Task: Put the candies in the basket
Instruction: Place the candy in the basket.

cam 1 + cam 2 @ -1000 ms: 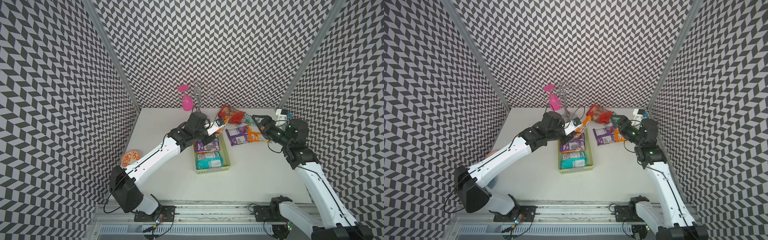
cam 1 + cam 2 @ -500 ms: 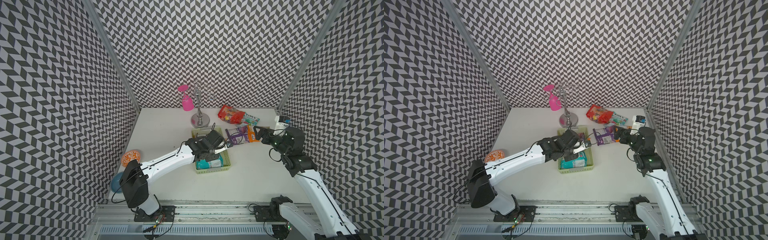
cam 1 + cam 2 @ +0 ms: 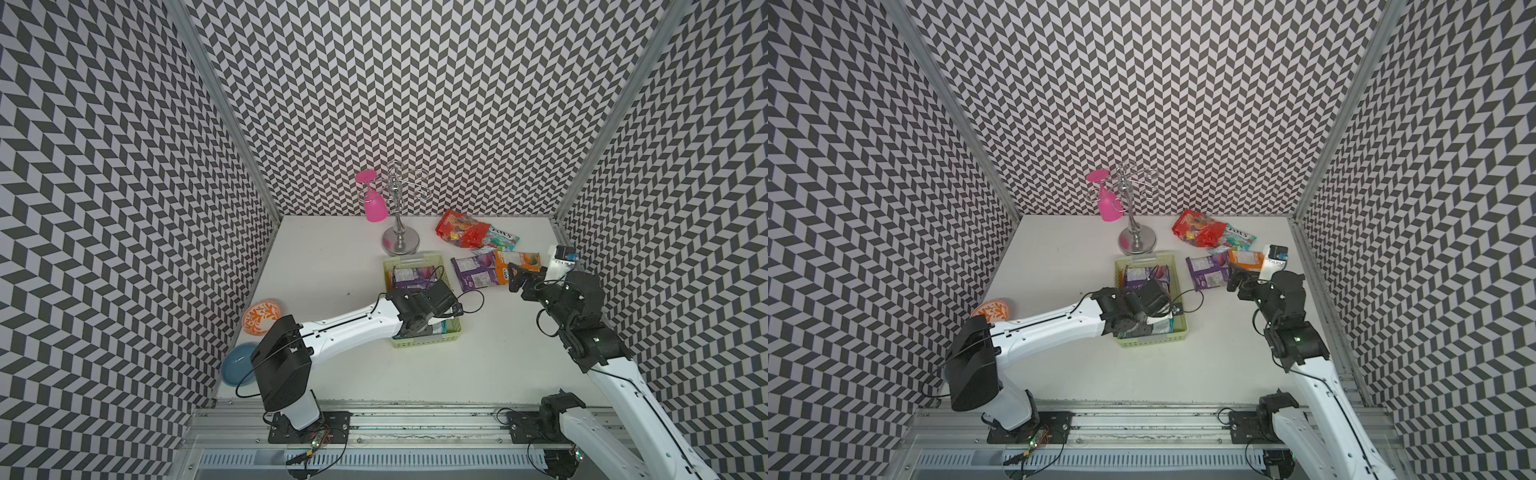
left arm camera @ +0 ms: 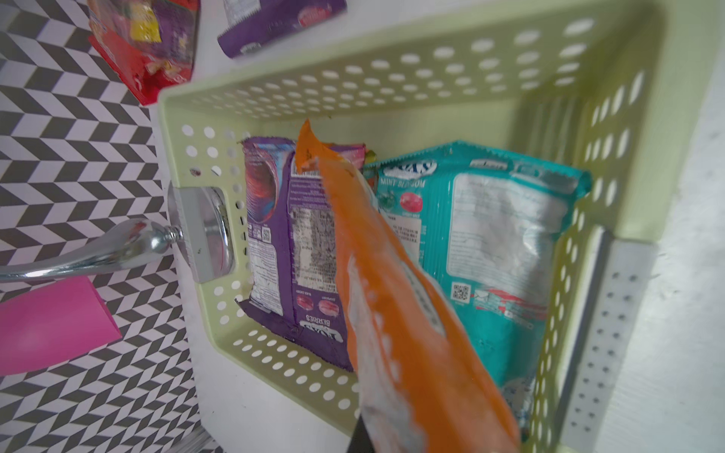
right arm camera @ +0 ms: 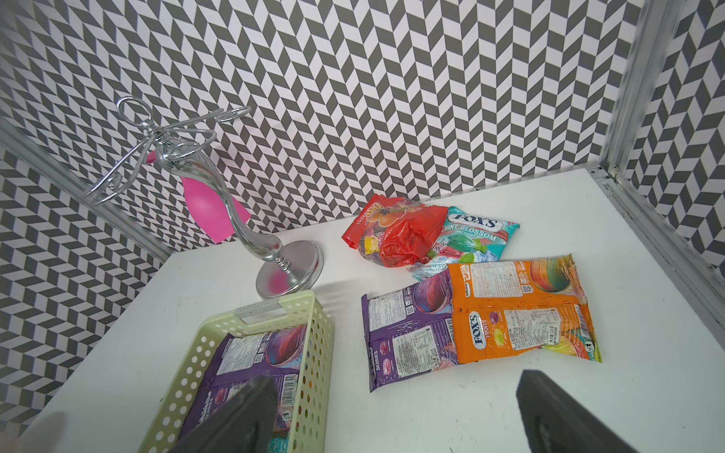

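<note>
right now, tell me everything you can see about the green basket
The basket is a shallow, rectangular, pale-green plastic tray, its walls perforated with rows of round holes and a grey strip on each short end. It sits flat on the white table, one short end close against the chrome stand's base; whether they touch is unclear. A purple bag and a teal bag lie side by side on its floor, and an orange bag hangs edge-on over them.

Two top views high in front, looking down, wrist views close, both sharing the basket
</note>
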Motion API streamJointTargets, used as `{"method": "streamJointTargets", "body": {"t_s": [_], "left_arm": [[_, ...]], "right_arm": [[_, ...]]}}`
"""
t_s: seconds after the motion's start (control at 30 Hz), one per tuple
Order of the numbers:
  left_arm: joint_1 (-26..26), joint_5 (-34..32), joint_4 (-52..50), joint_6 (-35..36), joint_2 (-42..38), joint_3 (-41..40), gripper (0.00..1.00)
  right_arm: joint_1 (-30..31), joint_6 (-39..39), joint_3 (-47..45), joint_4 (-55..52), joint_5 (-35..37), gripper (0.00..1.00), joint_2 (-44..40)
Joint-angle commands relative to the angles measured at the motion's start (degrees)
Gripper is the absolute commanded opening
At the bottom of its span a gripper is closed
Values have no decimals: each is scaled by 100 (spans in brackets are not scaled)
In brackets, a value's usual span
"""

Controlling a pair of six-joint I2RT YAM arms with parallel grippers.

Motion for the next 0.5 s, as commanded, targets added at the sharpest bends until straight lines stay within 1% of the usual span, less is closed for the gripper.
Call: {"method": "streamJointTargets", "body": {"t_s": [0.0, 0.13, 0.3, 0.33, 0.37, 0.47], "left_arm": [[42, -848, 375, 204, 0, 15, 0], [-2, -904, 400, 229, 101, 55, 0], [-119, -538, 277, -9, 315, 184, 0], [-158, -508, 263, -28, 347, 202, 6], [-220, -473, 244, -36, 367, 213, 16], [-421, -364, 168, -52, 344, 243, 65]], "right_arm": [[74, -33, -137, 322, 427, 99, -176], [121, -60, -270, 418, 452, 99, -307], [149, -53, -349, 513, 386, 99, -352], [158, -52, -352, 519, 376, 99, -352], [165, -57, -352, 521, 382, 99, -353], [198, -77, -369, 531, 407, 99, -373]]}}
